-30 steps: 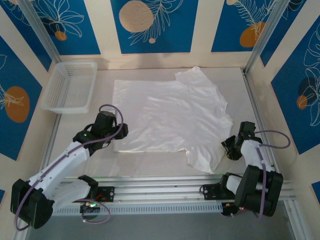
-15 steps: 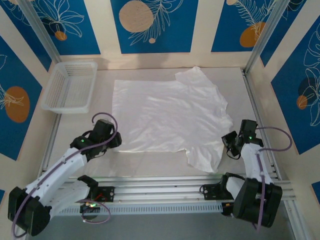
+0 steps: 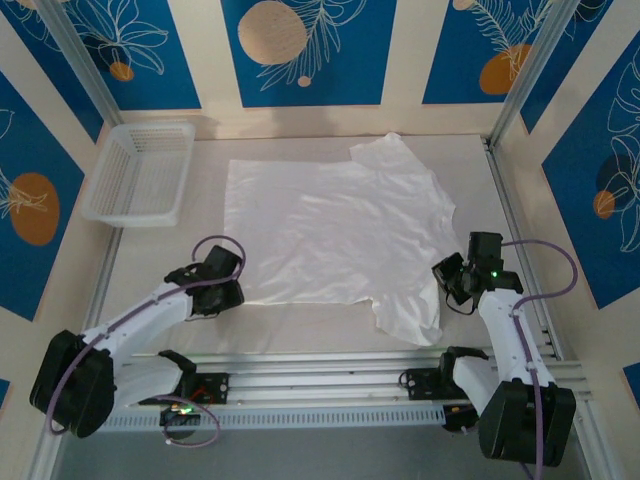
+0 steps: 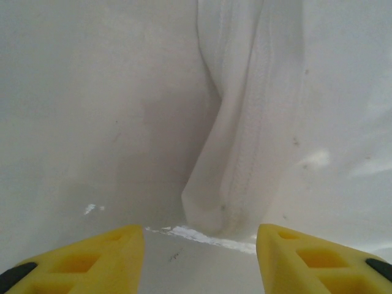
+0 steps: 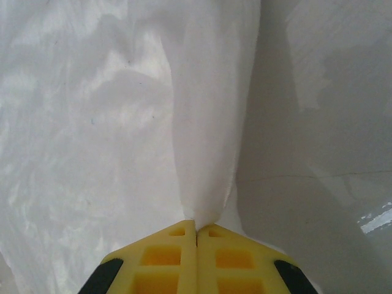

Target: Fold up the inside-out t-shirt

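Both arms have moved in on the t-shirt (image 3: 335,235): the right fingers (image 5: 174,260) clamp its edge, while the left fingers (image 4: 98,260) stand open astride the hem corner and must close before lifting.

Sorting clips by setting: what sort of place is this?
Likely a lab robot cell: left arm and right arm bolted to an aluminium rail, blue leaf-print panels walling the table, a white t-shirt laid out.

The pale smooth desk (image 3: 300,322) carries a plain white cotton t-shirt (image 3: 340,230) spread flat at centre and a white plastic mesh basket (image 3: 140,172) at far left.
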